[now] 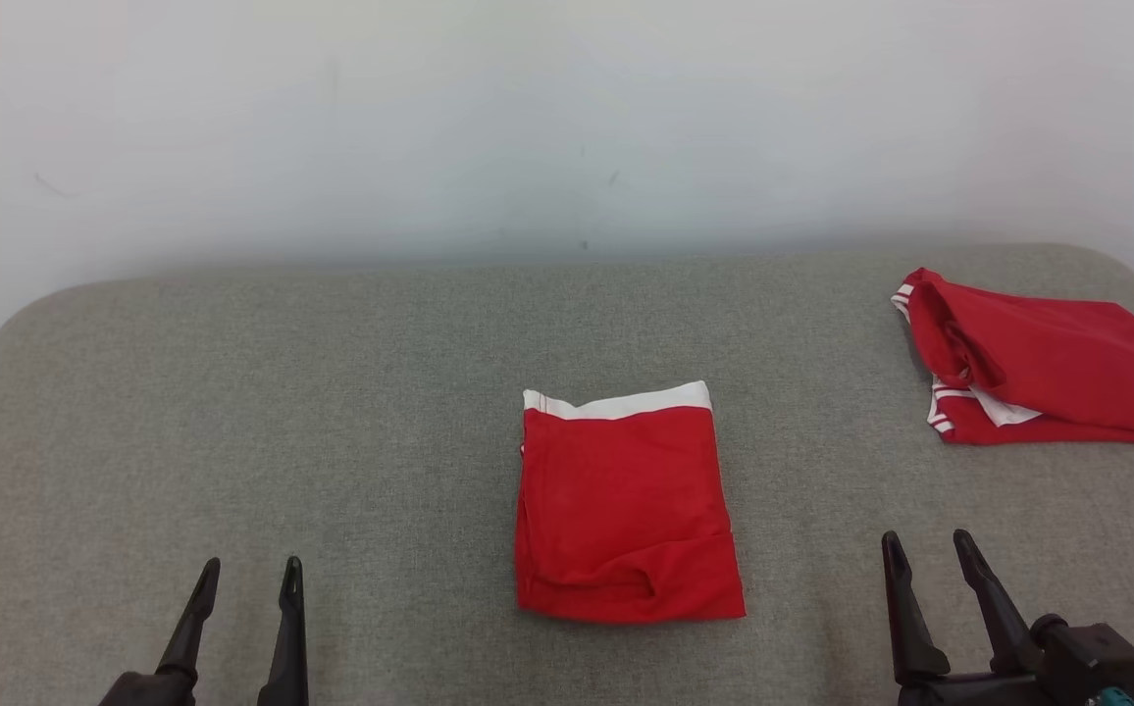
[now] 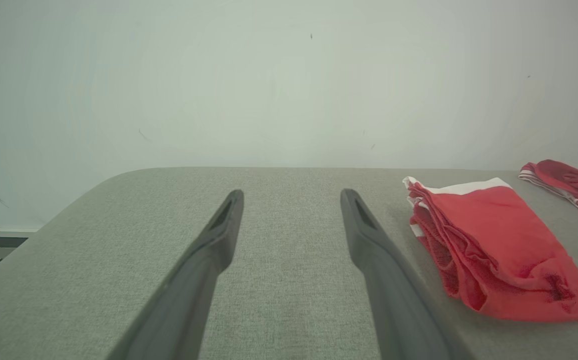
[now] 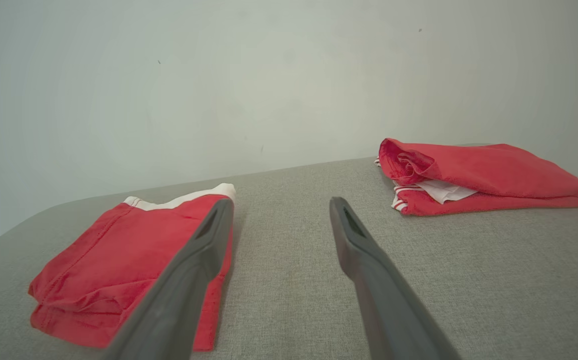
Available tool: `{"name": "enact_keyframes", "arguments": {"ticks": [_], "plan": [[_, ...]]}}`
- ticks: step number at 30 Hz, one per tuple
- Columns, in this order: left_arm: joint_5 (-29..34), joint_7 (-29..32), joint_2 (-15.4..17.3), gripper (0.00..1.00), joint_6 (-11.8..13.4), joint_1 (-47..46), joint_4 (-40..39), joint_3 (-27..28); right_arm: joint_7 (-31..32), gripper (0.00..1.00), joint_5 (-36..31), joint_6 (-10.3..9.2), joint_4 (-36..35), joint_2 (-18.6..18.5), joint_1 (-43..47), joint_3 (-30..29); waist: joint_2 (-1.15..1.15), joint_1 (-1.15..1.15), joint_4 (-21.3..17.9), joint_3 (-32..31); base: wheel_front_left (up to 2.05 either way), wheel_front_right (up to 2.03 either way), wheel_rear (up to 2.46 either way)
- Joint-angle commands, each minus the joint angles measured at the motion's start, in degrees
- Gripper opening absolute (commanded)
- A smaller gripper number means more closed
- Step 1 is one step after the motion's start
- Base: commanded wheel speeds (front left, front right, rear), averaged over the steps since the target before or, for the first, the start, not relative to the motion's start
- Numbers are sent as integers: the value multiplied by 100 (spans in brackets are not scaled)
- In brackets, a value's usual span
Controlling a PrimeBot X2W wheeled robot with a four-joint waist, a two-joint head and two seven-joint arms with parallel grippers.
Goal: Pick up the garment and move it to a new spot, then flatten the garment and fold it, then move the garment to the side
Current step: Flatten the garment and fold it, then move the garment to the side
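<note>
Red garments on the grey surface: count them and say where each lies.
2. The folded garment lies at the middle of the grey surface; the looser garment lies at its far right. None appears hidden.

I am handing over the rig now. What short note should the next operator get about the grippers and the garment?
Left gripper: open, empty, near left.
Right gripper: open, empty, near right.
Folded red garment lies in the centre of the grey table.
A second red garment lies at the far right.
Done: the fold, it seems.
Left: move the folded garment aside.
</note>
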Motion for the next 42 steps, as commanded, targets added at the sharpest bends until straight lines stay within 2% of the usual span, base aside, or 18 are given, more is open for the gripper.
{"name": "enact_keyframes", "arguments": {"ticks": [1,12,24,32,42], "plan": [[30,-18,47,100,9,97,-28,-28,-22,100,-42,-13,-24,12,80,-34,0,1,-2,-13,0,0,0],[40,-18,174,100,9,225,-50,-80,-22,100,-86,-13,26,47,245,-157,0,1,95,-40,0,0,0],[88,-18,51,100,9,148,-48,-45,199,100,-109,-13,372,36,-251,92,0,1,278,49,0,0,0],[117,-18,-22,100,9,-20,-25,-174,444,100,-201,-13,972,55,-1016,226,0,1,529,203,0,0,0],[57,-18,-99,100,9,-338,-4,-350,743,100,-467,-13,2233,185,-2100,88,0,1,978,573,0,0,0]]}}
